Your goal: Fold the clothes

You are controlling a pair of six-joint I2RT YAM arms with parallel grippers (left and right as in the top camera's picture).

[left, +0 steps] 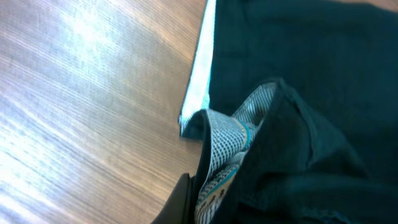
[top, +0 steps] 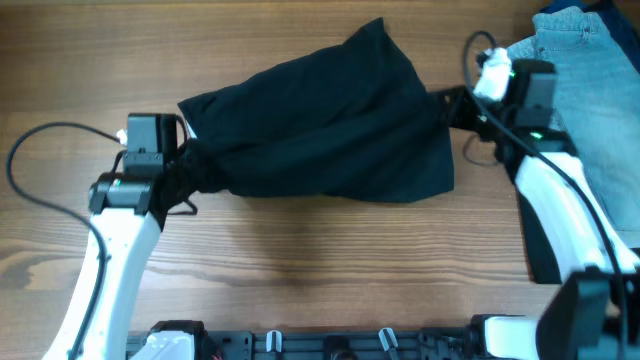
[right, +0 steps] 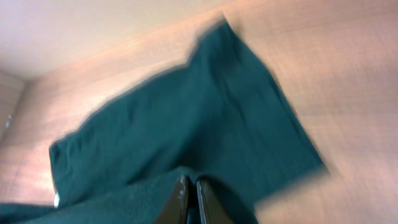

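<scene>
Pinching the black shorts (top: 330, 130) at centre frame by both ends, with left gripper (top: 188, 168) and right gripper (top: 442, 106) each clamped narrow on cloth.

I see the shorts (top: 330, 120) as soft black cloth, matt, without any shine. Their waistband lining (left: 231, 134) is a grey woven fabric with a fine check. The table (top: 300, 270) is wood with clear grain and a light gloss. The jeans (top: 590, 70) are pale blue denim and look slightly rough.
</scene>
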